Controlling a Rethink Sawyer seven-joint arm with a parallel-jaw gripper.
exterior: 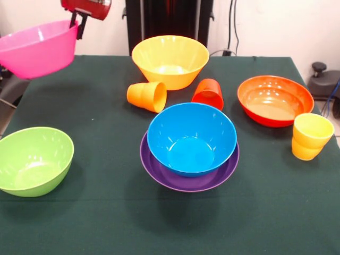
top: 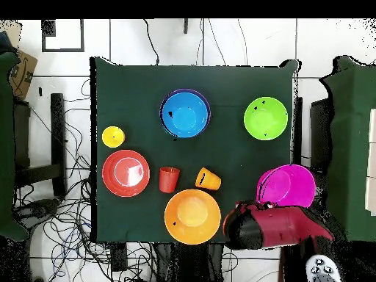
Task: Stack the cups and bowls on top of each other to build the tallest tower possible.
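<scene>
Holding pink bowl (exterior: 36, 48) aloft beside worktop (exterior: 106, 223) edge, pincer (exterior: 77, 25) clenched on its rim, presumably for carrying. Blue bowl (exterior: 191, 139) nested in purple bowl (exterior: 186, 178) mid-worktop: likely tower base.

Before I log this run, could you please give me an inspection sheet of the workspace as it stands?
Surface: dark green cloth on the table.
Job's things: blue bowl nested in purple bowl; green bowl, yellow bowl and orange-red bowl stand alone; ribbed orange cup and red-orange cup lie tipped; yellow cup upright.
Clutter: nothing seen.
Grippers: gripper holds the pink bowl by its rim, raised off the table.
Cables: loose cables on the floor.
Surroundings: white wall, black pedestal.
</scene>
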